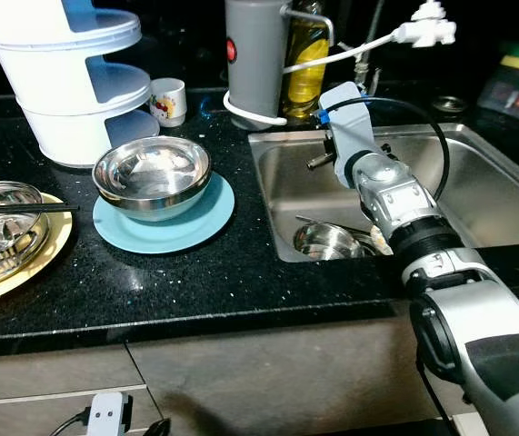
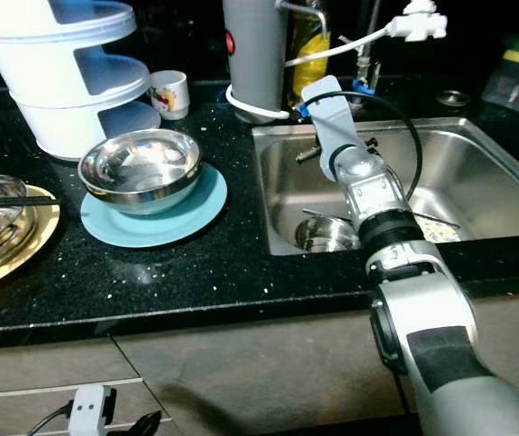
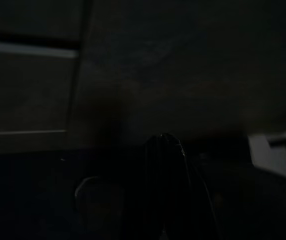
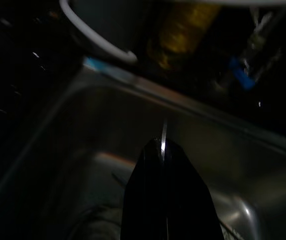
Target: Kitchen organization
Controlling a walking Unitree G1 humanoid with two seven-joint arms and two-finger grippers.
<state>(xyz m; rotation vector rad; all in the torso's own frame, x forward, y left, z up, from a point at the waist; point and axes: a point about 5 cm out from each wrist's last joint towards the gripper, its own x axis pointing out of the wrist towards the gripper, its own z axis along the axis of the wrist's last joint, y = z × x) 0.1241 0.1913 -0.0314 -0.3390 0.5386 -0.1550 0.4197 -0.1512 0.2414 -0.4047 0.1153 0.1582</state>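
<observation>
A: Where was the right gripper (image 4: 164, 150) at that moment?

B: Out over the sink (image 1: 459, 150), held above the basin near its back wall. In the right wrist view its fingers were pressed together into one dark wedge, with a thin bright sliver at the tip. Whether that sliver was something pinched or only a glint, I couldn't tell.

A: And the left gripper?

B: Its wrist view was nearly black: a dark finger shape against what looked like cabinet fronts. I took that arm to be on the move, and I couldn't tell how its fingers stood.

A: What was left in the sink?

B: A small steel bowl (image 1: 324, 242) lay at the bottom near the front wall, with what looked like utensils and scraps beside it.

A: And on the counter (image 1: 241, 272)?

B: A big steel bowl (image 1: 152, 177) sat on a blue plate (image 1: 200, 227). Further left, a yellow plate (image 1: 45, 245) carried another steel dish (image 1: 4, 218) with chopsticks (image 1: 23, 208) laid across it. A white tiered rack (image 1: 68, 73) stood behind, with a small cup (image 1: 168, 100) beside it.

A: So how far along was it?

B: Early to middling, I'd judge. Dishes were stacked on the counter but not put away, and the sink still held ware to be lifted out.
</observation>
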